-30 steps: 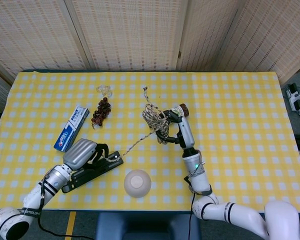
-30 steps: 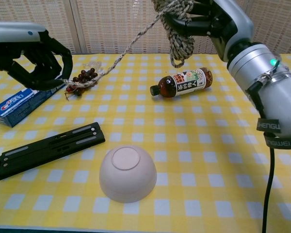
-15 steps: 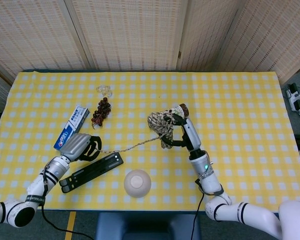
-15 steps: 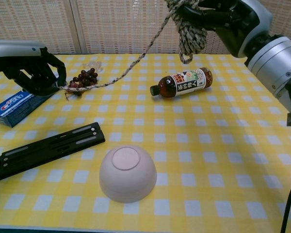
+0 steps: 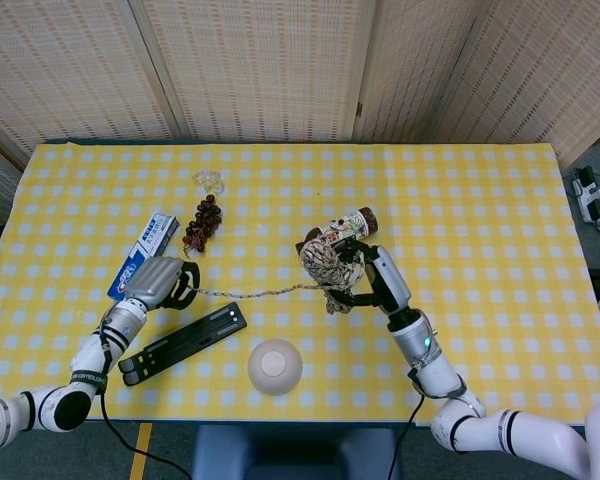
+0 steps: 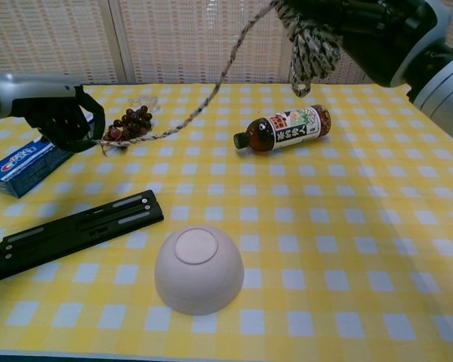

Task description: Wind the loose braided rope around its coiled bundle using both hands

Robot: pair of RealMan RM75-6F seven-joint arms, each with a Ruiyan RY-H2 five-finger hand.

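My right hand [image 5: 365, 275] [image 6: 377, 26] grips the coiled rope bundle [image 5: 325, 262] [image 6: 311, 41] and holds it up above the table. From the bundle the loose braided rope [image 5: 250, 294] [image 6: 204, 98] runs slack leftward to my left hand [image 5: 158, 282] [image 6: 60, 117], which pinches its free end low over the table, near the toothpaste box. The rope's tip is hidden in the left hand's fingers in the chest view.
A lying brown bottle [image 5: 342, 226] [image 6: 283, 129] is under the bundle. An upturned beige bowl [image 5: 275, 366] [image 6: 198, 268] and a black bar [image 5: 183, 343] [image 6: 68, 234] sit near the front. A toothpaste box [image 5: 145, 254] [image 6: 23, 164] and dark grapes [image 5: 203, 223] [image 6: 132, 121] lie left.
My left hand pulled the rope end further left and away from the black bar. My right hand carried the bundle to the right and nearer the front, and the rope now sags more.
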